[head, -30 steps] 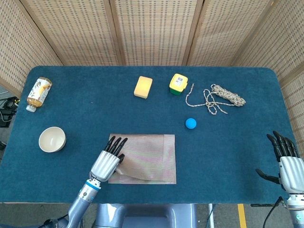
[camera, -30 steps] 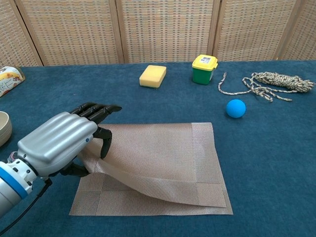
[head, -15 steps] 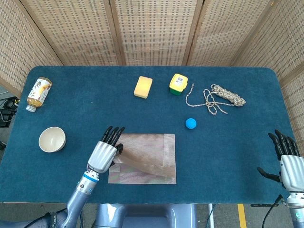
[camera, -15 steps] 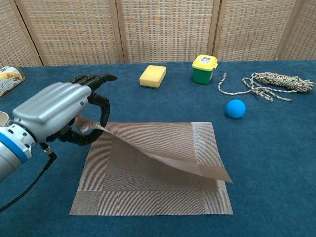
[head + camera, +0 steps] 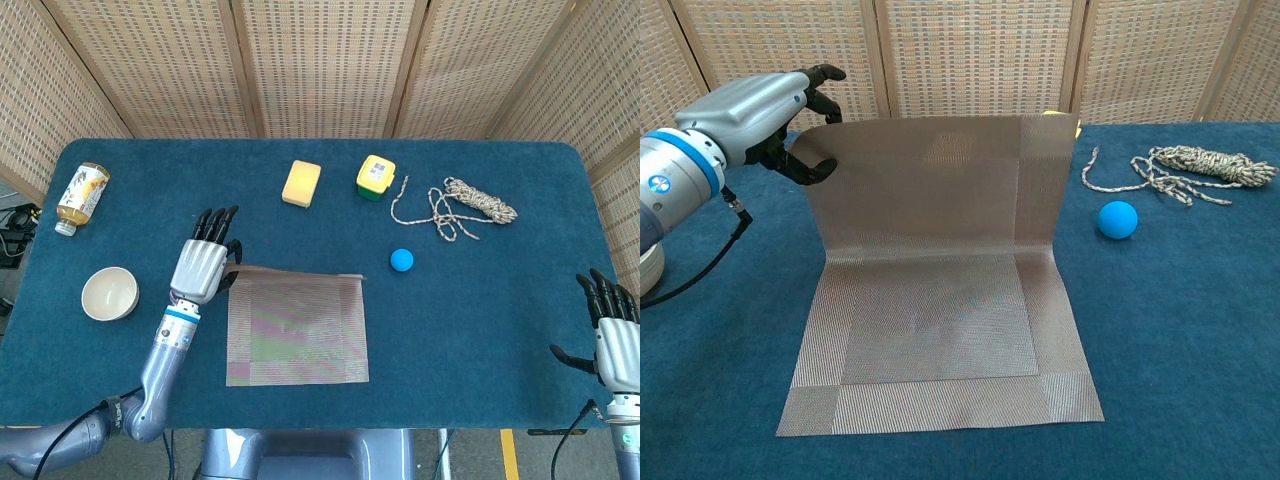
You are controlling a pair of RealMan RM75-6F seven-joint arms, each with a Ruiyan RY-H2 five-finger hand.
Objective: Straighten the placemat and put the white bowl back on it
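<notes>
Midway up, the left hand (image 5: 770,105) pinches a far corner of the placemat (image 5: 940,330), its rear half standing upright off the table (image 5: 480,320); the white bowl (image 5: 109,293) sits well left, while the right hand (image 5: 612,335) hangs spread, holding nothing.

Half-raised placemat (image 5: 940,290); white bowl (image 5: 109,293) aside

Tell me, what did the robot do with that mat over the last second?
The left robot hand, gripping a corner of the placemat, lifted and carried it toward the table's far side, unfolding the doubled-over flap until it stands upright. The white bowl, blue ball and rope stayed put; the right robot hand shifted slightly.
</notes>
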